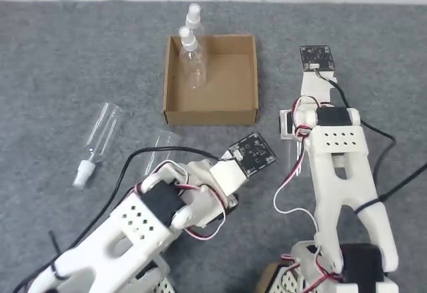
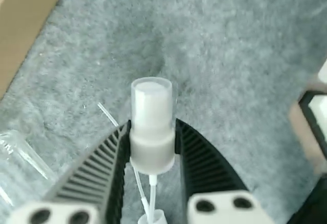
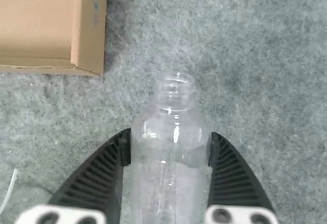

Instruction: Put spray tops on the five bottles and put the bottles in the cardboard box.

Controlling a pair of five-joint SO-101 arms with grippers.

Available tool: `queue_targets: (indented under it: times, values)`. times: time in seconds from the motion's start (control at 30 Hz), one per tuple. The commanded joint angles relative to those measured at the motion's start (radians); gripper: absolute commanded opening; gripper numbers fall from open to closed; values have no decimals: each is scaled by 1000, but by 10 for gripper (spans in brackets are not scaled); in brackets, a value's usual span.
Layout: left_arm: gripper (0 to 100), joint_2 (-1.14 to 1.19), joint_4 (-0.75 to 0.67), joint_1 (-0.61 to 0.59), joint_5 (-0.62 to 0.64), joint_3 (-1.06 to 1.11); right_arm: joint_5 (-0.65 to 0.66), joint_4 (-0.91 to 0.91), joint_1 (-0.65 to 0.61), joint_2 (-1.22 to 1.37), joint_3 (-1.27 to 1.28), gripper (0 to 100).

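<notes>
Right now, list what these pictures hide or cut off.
- Tube end of the spray top in the left gripper: left wrist view, cut off by the edge.
- Base of the open bottle in the right gripper: right wrist view, likewise cut off.
- Body of the far bottle: high view, covered by the near bottle.

I see a white spray top (image 2: 152, 132) clamped in my left tool (image 2: 151, 126), an uncapped bottle (image 3: 171, 163) in my right tool (image 3: 168, 136), two capped bottles (image 1: 191, 58) inside the cardboard box (image 1: 211, 116), and a third capped bottle (image 1: 98, 141) flat on the bench (image 1: 67, 73).
</notes>
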Motion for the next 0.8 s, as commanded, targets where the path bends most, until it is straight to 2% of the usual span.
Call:
queue_targets:
  times: [0.0,0.1,0.2,0.63,0.77]
  values:
    - [12,-83,2,-8,86,-25,-9,-8,-13,-62,-41,97]
    - [12,-118,0,-9,164,-25,-9,-8,-13,-62,-41,97]
    - [12,-147,-6,-23,190,-25,-9,-8,-21,-64,-41,97]
    - [12,-325,-72,-241,348,-4,-3,7,-31,-74,-43,97]
    - [12,-437,-155,-348,358,90,-6,54,-44,-159,-23,97]
